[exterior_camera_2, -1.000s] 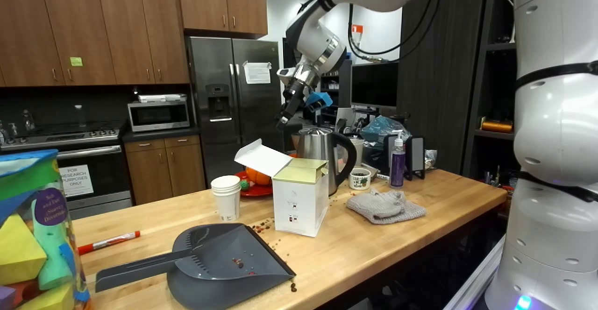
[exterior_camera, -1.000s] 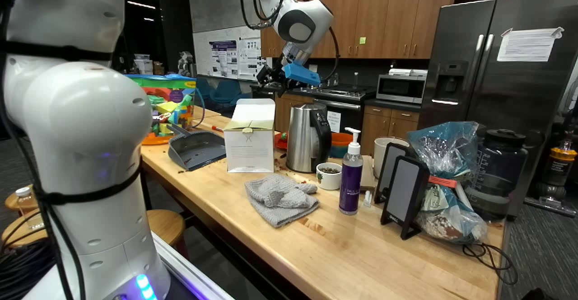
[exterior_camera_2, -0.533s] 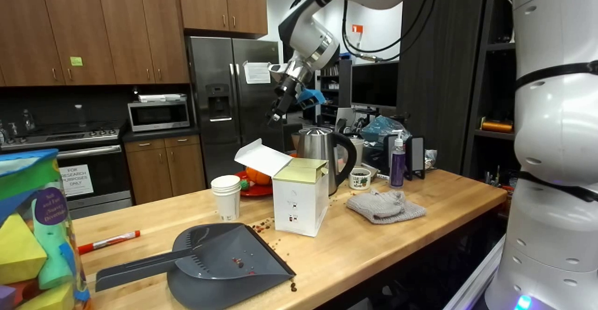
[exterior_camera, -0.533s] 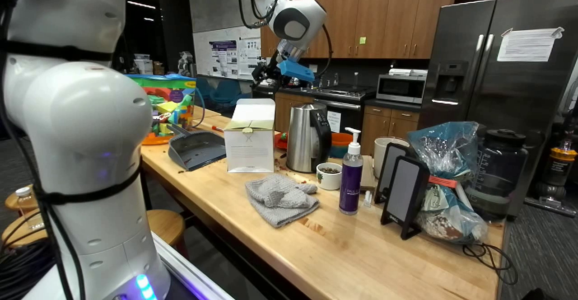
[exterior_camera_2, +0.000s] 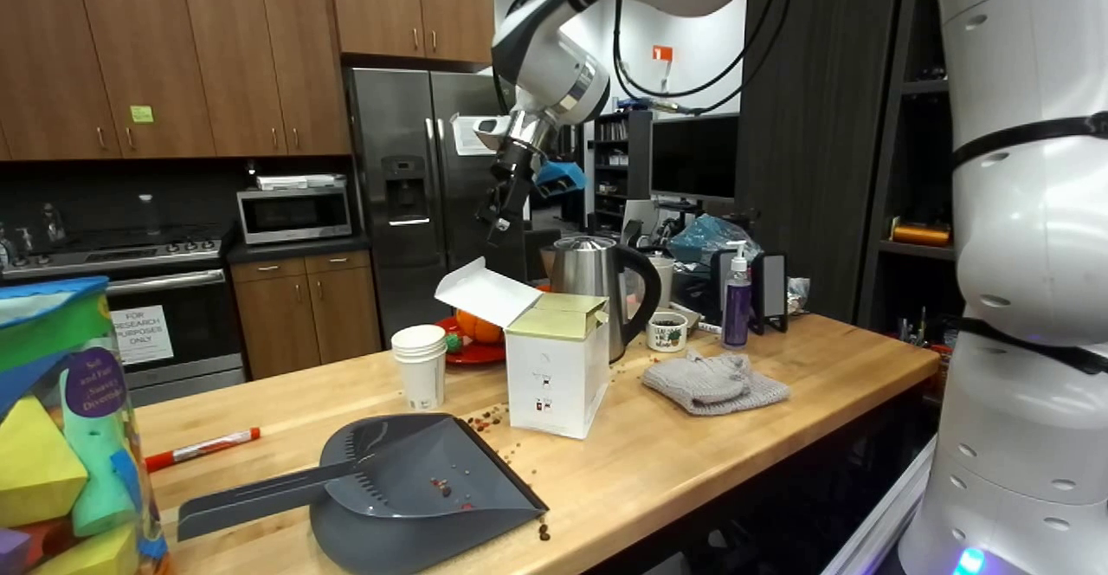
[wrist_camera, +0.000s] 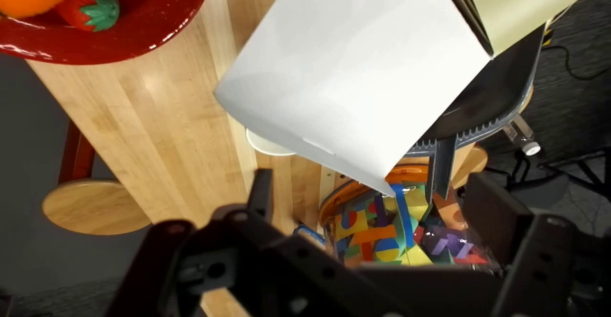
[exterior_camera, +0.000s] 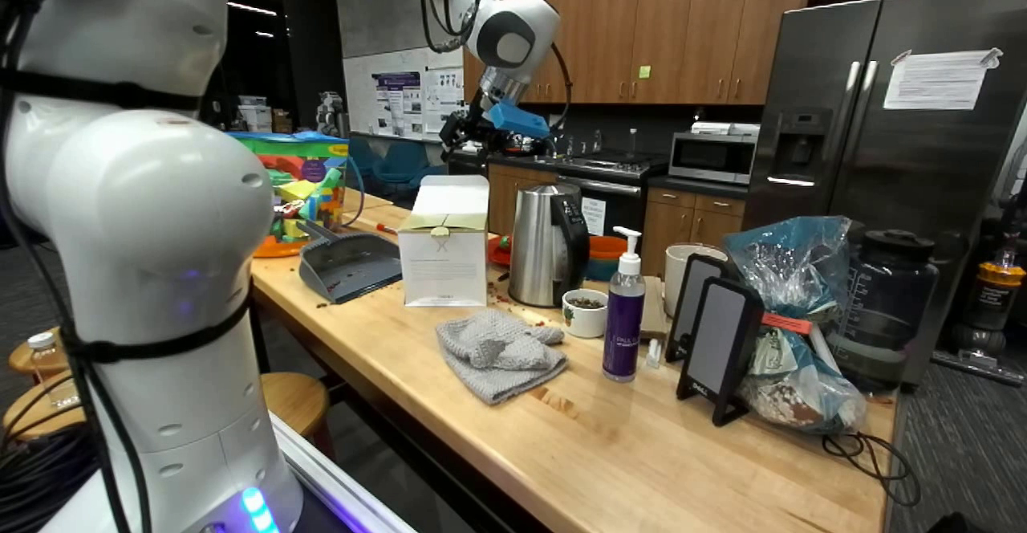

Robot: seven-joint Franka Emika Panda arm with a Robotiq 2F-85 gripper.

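Gripper (wrist_camera: 372, 188) hung over the white box (exterior_camera_2: 554, 384), apart from it, jaws wide, fingers (wrist_camera: 261, 193) spread and angled downward. From where I stood, box was upright on the wooden table (exterior_camera_2: 658, 462), between kettle (exterior_camera_2: 589, 265) and dustpan (exterior_camera_2: 424, 488), kettle just beside it. Its flap (exterior_camera_2: 487, 293) was open, slanting up and out over the paper cups' (exterior_camera_2: 420, 371) side in an exterior view; in the wrist view its free end pointed toward the bag of foam blocks (wrist_camera: 391, 231), a cup rim peeking out past it. Pale yellow-green panel (exterior_camera_2: 558, 315) showed at the box top. Box's long axis: couldn't tell, height and width looked close. Edges: dustpan lip was turned toward the box side, handle pointing away, small red and brown bits (exterior_camera_2: 489, 417) scattered between. Red plate (wrist_camera: 162, 26) lay near, by the kettle. On the robot's side, a strip of wood ran between box base and table edge, continuing past the gray towel (exterior_camera_2: 714, 382), which lay near the box. Air gap showed between fingertips and flap.
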